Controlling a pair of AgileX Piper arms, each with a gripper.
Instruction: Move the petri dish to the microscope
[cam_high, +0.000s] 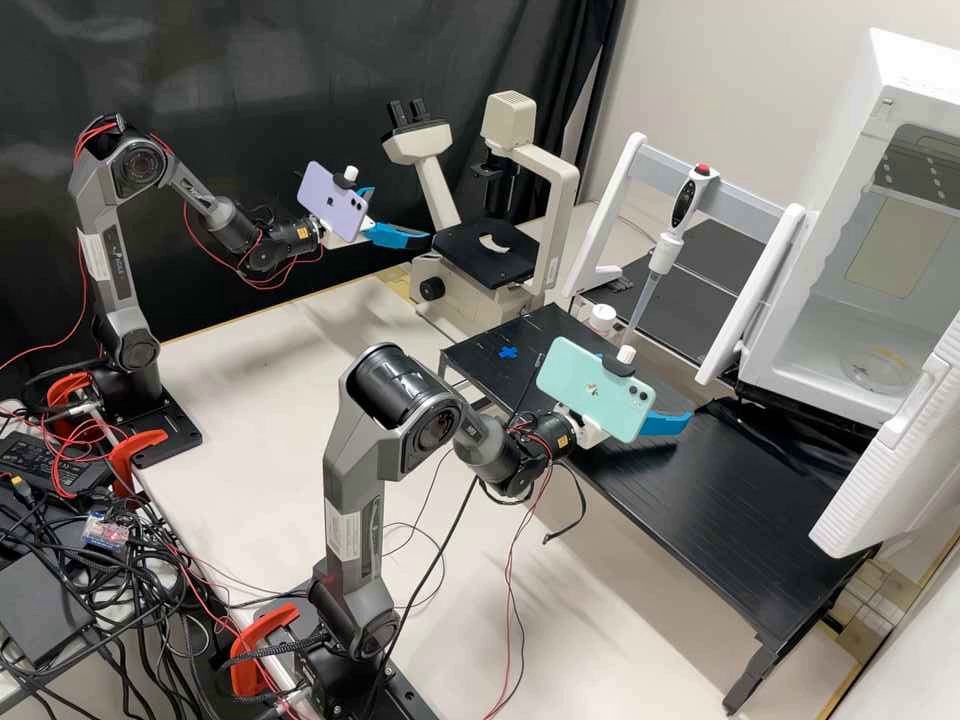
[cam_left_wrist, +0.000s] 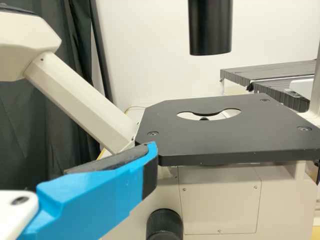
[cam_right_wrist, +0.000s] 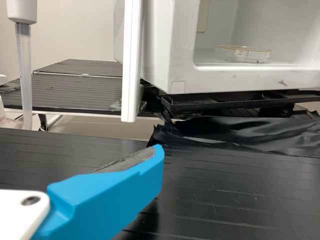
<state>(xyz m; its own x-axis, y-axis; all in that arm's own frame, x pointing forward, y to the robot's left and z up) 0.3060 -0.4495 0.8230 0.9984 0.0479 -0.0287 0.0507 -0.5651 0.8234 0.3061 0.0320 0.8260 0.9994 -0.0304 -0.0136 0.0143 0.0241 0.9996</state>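
1. In the upper left, our left arm bends over; its claw (cam_high: 402, 226) sits open, empty, beside the cream microscope (cam_high: 490, 262) and its flat black stage.
2. Right of centre, our right arm holds its empty claw (cam_high: 668, 422) open above the ribbed black worktop (cam_high: 720, 510).
3. Far right, we see the clear, shallow petri dish (cam_high: 880, 368) inside the open white chamber (cam_high: 905, 75).

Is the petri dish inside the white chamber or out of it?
Inside: the petri dish sits within the white chamber, on its floor, seen through the open front.
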